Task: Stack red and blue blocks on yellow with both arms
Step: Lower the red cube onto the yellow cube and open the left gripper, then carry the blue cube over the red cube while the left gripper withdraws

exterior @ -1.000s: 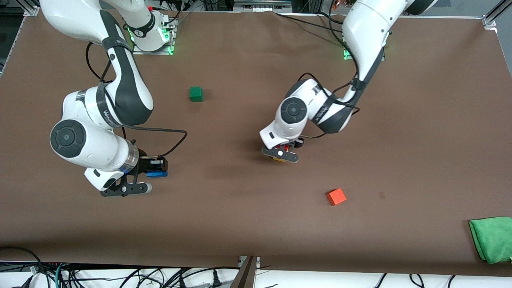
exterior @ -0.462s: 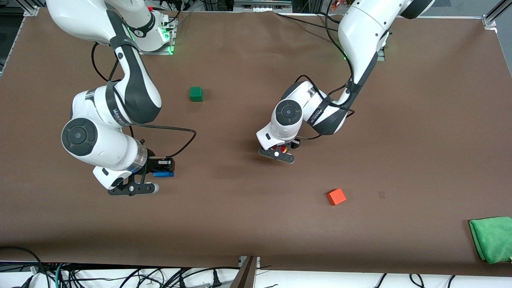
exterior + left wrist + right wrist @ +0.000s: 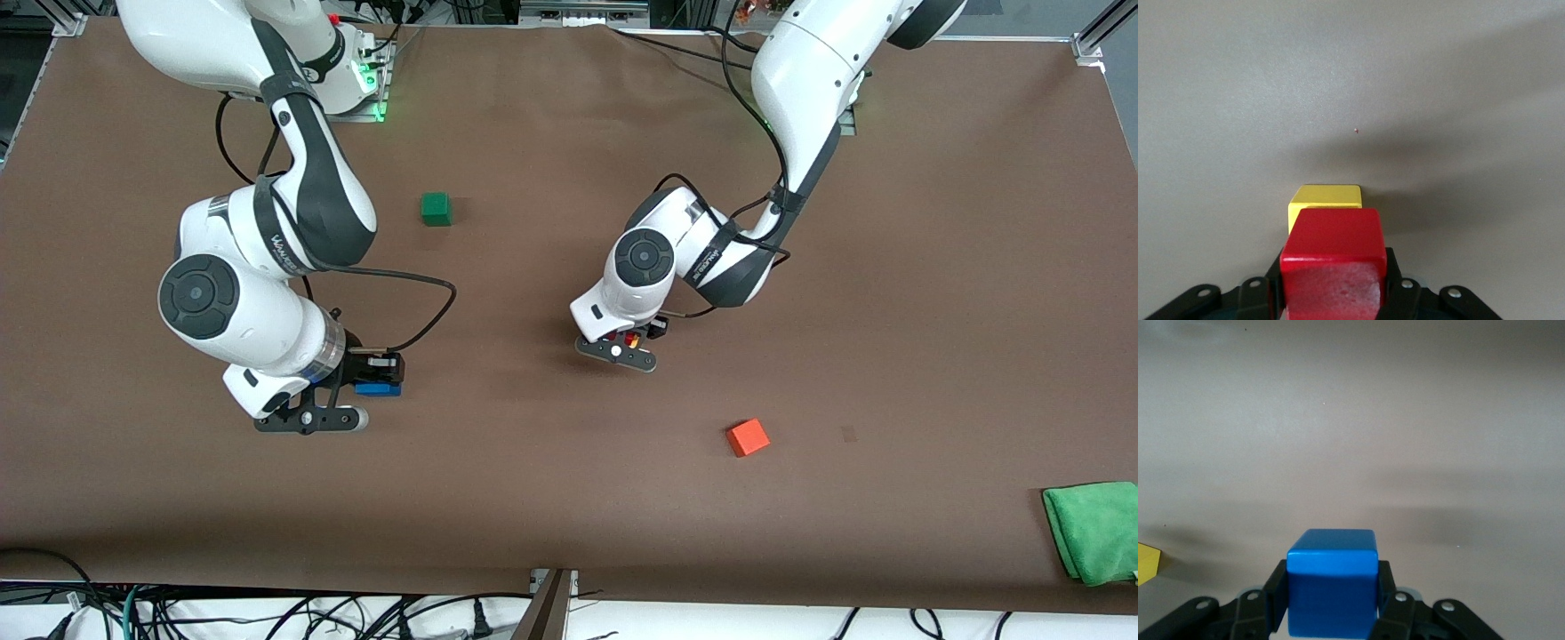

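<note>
My left gripper (image 3: 622, 344) is shut on the deep red block (image 3: 632, 339) and holds it just over the yellow cube near the table's middle. In the left wrist view the red block (image 3: 1331, 247) sits between the black fingers (image 3: 1395, 293). The yellow cube (image 3: 1325, 198) shows past its edge, and I cannot tell whether they touch. In the front view the yellow cube is hidden under the gripper. My right gripper (image 3: 378, 378) is shut on the bright blue block (image 3: 378, 388) high over the table toward the right arm's end. The right wrist view shows the blue block (image 3: 1331, 580) and a corner of the yellow cube (image 3: 1147, 563).
A green cube (image 3: 436, 209) lies nearer the robots' bases. An orange-red cube (image 3: 748, 437) lies nearer the front camera than the left gripper. A green cloth (image 3: 1093, 531) lies at the table's front corner on the left arm's end.
My right gripper has carried the blue block toward the table's middle. My left gripper has shifted slightly with the red block and now covers the yellow cube in the front view.
</note>
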You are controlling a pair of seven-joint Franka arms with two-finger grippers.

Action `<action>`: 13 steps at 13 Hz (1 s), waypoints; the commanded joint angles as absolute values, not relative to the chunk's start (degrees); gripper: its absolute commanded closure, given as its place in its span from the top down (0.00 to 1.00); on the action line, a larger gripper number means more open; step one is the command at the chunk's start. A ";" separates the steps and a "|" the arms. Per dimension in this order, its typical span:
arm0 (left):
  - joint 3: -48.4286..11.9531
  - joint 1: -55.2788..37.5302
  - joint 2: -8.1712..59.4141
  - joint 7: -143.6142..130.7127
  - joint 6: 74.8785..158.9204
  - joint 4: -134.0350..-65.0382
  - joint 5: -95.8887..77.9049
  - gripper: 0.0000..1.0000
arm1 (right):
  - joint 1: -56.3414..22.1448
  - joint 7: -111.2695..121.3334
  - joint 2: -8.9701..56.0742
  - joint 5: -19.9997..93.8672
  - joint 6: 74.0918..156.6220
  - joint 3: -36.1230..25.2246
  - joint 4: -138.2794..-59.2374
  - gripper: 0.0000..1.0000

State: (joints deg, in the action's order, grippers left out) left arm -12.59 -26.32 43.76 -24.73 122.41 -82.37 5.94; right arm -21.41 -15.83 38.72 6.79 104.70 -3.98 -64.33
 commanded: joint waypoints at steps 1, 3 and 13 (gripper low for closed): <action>-12.22 -26.37 45.09 -25.31 121.46 -80.24 6.68 1.00 | -22.23 -18.70 40.08 7.47 105.03 -3.95 -61.70 0.24; -12.22 -25.93 43.60 -25.31 120.94 -80.16 6.42 1.00 | -23.03 -19.86 40.52 7.47 105.90 -3.87 -61.44 0.24; -13.01 -9.25 32.18 -24.87 98.37 -64.42 5.01 1.00 | -37.76 -51.36 46.04 6.68 114.50 -3.42 -61.09 0.24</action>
State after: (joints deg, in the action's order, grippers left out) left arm -12.16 -12.07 35.61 -25.17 100.84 -63.65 5.79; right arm -33.86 -43.67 43.36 6.93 112.81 -2.65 -63.57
